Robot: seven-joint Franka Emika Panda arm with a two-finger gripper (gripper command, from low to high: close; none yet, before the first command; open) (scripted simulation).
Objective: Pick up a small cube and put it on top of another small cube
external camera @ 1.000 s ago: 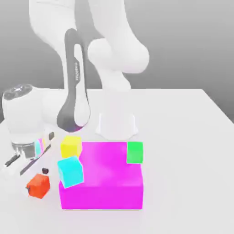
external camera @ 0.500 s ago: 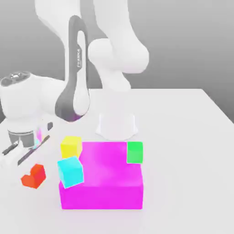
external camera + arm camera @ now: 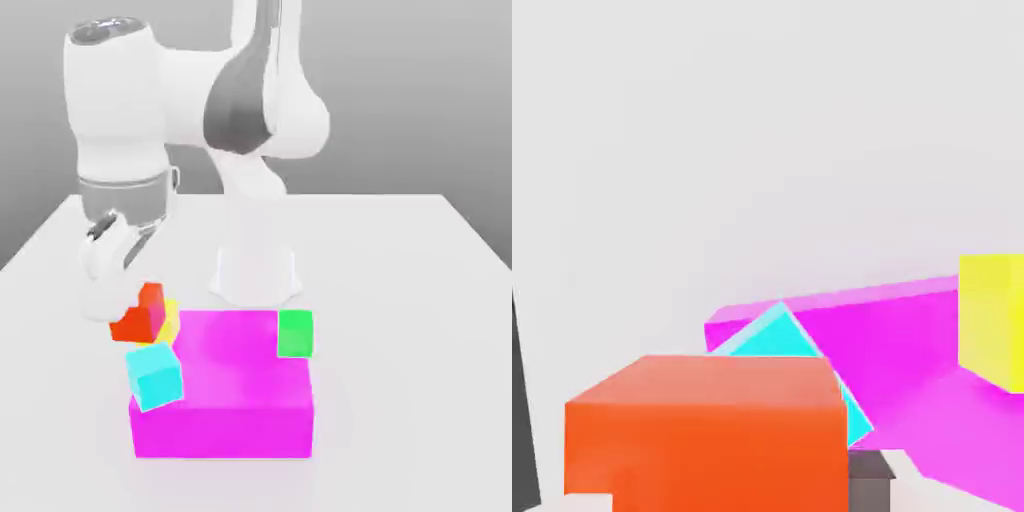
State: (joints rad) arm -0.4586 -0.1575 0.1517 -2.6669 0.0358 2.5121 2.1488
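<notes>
My gripper (image 3: 122, 300) is shut on the small red-orange cube (image 3: 138, 314) and holds it off the table. In the exterior view the red cube overlaps the small yellow cube (image 3: 170, 322), which stands against the magenta block's far left corner. Whether the two cubes touch I cannot tell. The hand view has the red cube (image 3: 707, 430) close up, with a dark finger (image 3: 520, 400) beside it and the yellow cube (image 3: 994, 320) off to one side.
A large magenta block (image 3: 225, 400) lies at the table's front. A tilted cyan cube (image 3: 154, 377) leans at its left corner and a green cube (image 3: 295, 333) sits at its far right. The arm's white base (image 3: 255, 272) stands behind.
The gripper has lifted the red cube off the table and carried it up and to the exterior view's right, beside the yellow cube. The hand has also turned.
</notes>
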